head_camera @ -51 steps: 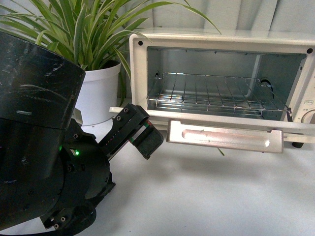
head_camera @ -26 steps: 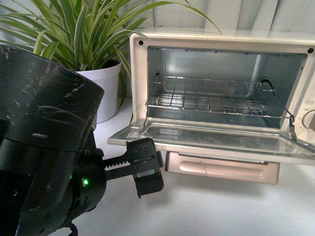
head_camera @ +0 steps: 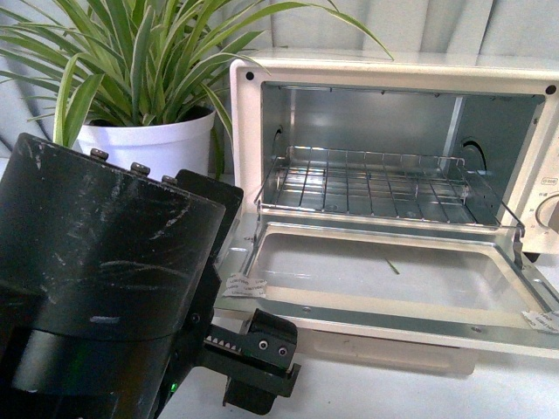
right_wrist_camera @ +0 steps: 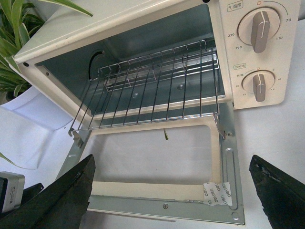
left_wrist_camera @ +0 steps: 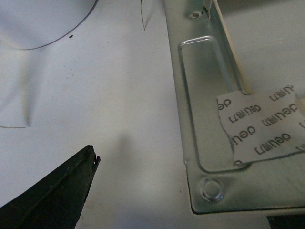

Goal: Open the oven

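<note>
The oven (head_camera: 247,131) is sitting far right on the surface (head_camera: 393,393), its door (head_camera: 384,316) lying fully open, long edge running left to right. The left pincer (head_camera: 259,349), fingers apart and empty, is hovering nearest, at the door's near-left corner. The right pincer (right_wrist_camera: 171,160) is gaping too.

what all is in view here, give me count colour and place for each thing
oven: 1, cream, on the table, right of the plant
door: 1, metal frame with glass, open, lying flat in front of the oven
rack: 1, shiny wire, inside the oven
knobs: 2, cream, oven's right panel
stickers: 2, white, door's outer corners
plant: 1, green striped, left of the oven
pot: 1, white, holding the plant
table: 1, white
left gripper: 1, black, open, by the door's left corner
right gripper: 1, black, open, facing the oven
</note>
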Robot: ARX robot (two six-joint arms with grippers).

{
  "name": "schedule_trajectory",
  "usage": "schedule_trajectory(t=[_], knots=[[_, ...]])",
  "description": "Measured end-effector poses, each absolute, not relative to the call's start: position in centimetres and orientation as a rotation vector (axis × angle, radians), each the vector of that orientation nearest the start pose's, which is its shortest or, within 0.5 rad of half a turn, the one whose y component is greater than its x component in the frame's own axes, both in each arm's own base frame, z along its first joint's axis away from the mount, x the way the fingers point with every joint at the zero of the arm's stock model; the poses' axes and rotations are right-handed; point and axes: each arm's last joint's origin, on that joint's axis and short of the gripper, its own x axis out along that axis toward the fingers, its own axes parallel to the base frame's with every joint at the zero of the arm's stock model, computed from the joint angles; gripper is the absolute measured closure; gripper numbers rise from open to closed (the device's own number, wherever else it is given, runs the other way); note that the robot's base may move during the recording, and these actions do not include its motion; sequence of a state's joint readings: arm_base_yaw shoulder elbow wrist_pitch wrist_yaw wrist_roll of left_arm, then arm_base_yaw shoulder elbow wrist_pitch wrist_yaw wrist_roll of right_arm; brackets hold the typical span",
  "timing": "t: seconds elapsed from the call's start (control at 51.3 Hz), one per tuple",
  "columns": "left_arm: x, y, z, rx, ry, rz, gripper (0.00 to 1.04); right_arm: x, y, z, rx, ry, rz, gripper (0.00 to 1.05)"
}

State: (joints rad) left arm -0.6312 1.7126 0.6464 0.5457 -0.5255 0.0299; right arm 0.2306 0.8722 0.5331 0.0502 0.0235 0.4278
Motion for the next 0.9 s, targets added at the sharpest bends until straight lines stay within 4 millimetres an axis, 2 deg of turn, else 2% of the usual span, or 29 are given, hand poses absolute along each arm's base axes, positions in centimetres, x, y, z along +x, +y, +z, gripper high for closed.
schedule_trajectory(t=[0.624, 0.897], knots=[[24.8, -16.5, 12.7, 0.431, 0.437, -0.176, 0.07, 18.7, 4.3, 24.6, 0.387, 0.366, 0.162, 0.09], [22.8, -14.1, 13.6, 0.387, 0.423, -0.213, 0.07, 17.4, 4.0, 25.3, 0.387, 0.353, 0.192, 0.09]])
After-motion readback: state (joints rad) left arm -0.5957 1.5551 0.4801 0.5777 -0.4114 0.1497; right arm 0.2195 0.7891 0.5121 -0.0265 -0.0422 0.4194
